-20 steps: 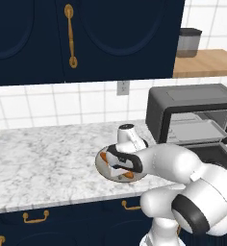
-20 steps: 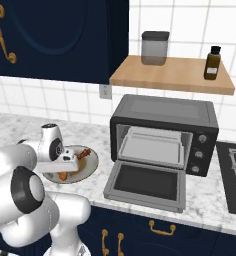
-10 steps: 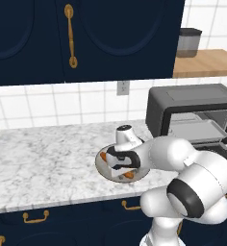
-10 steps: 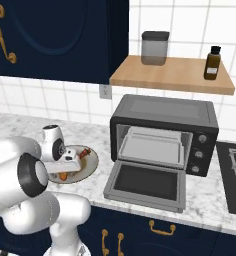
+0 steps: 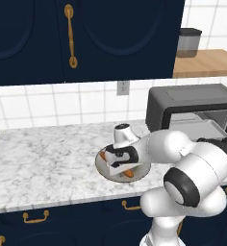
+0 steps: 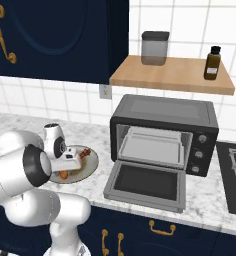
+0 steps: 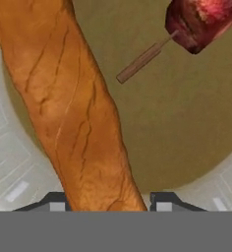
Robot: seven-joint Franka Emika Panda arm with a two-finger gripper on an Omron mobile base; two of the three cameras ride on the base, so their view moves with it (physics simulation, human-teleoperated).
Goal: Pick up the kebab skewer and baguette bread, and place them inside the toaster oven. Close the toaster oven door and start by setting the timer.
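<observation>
The step in hand looks like the pick-up of the baguette: in the hand view the loaf runs from the upper left of the frame down to the bottom centre, passing between the two dark fingers, which stand apart on either side of it. Whether the pads already press the crust cannot be told, so the fingers read as open around the loaf, not clearly gripping. The kebab skewer lies on the same plate at the upper right of that frame, its bare stick end pointing down-left, apart from the bread. In the left base view the gripper hangs low over the plate on the marble table, at the centre of the frame. In the right base view the toaster oven stands at centre right with its door folded down flat and the tray showing inside; the timer is one of the small knobs on its right face. The next move would call for closing the fingers firmly on the loaf, lifting it clear of the skewer, then carrying it across to the open oven.
</observation>
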